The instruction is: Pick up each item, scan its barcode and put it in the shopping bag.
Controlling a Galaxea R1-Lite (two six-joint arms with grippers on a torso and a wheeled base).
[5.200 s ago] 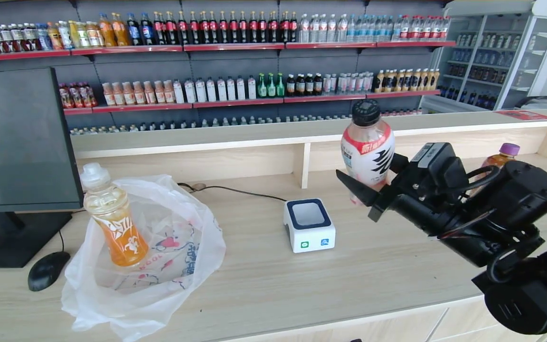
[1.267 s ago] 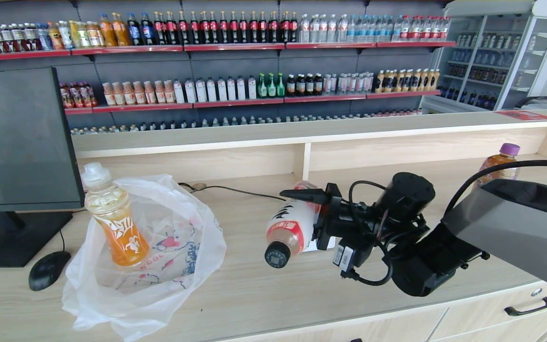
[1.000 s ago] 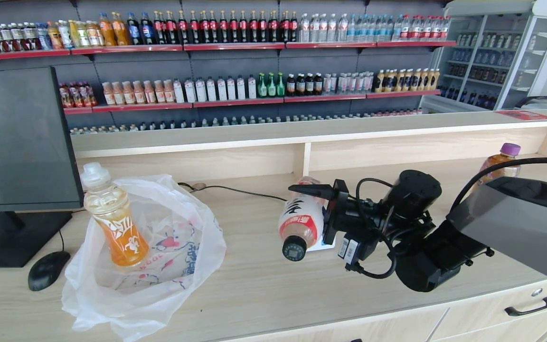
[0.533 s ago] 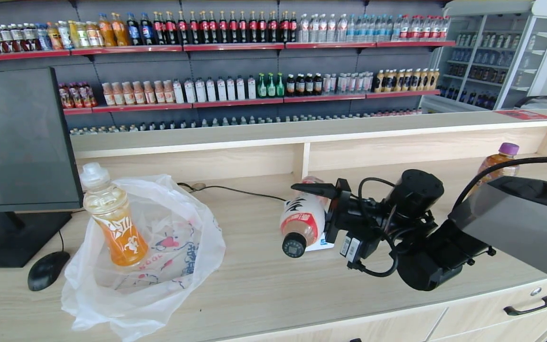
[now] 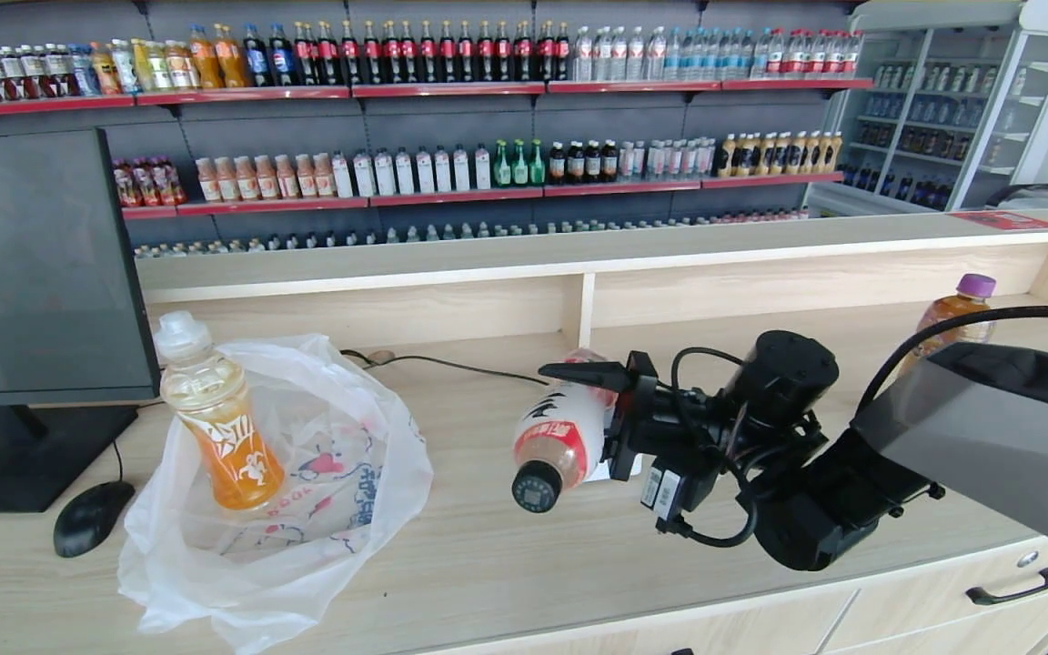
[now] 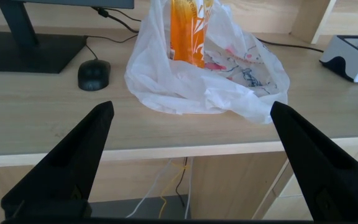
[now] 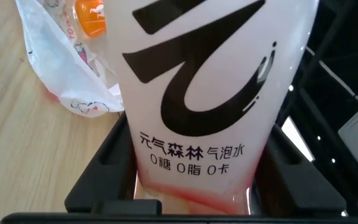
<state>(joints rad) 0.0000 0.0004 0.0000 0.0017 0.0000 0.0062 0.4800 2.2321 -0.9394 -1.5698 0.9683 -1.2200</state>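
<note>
Right claw (image 5: 589, 417) is clamped on the white bottle (image 5: 553, 435), and we've got it lying sideways, cap towards us, base pointing away. Left claw (image 6: 191, 107) waits nearer us and off to the left, fingers spread wide, nothing in them.

Directly under the right claw a corner of the scanner (image 5: 604, 471) peeks out below the bottle, so we judge this is the scan itself. We can't tell from here whether the barcode faces down. To do this well, we'd keep the bottle low and level over the window, roll it slowly about its long axis, and pause with each stretch of label turned down. The grip sits on the bottle's lower half, so no sudden twists.

Left of the claw the bag (image 5: 342, 473) slumps open with an orange bottle (image 5: 219, 428) standing in it, tilted; we'd lower ours in beside that one. Far behind, to the claw's right, a purple-capped bottle (image 5: 956, 314) waits.
</note>
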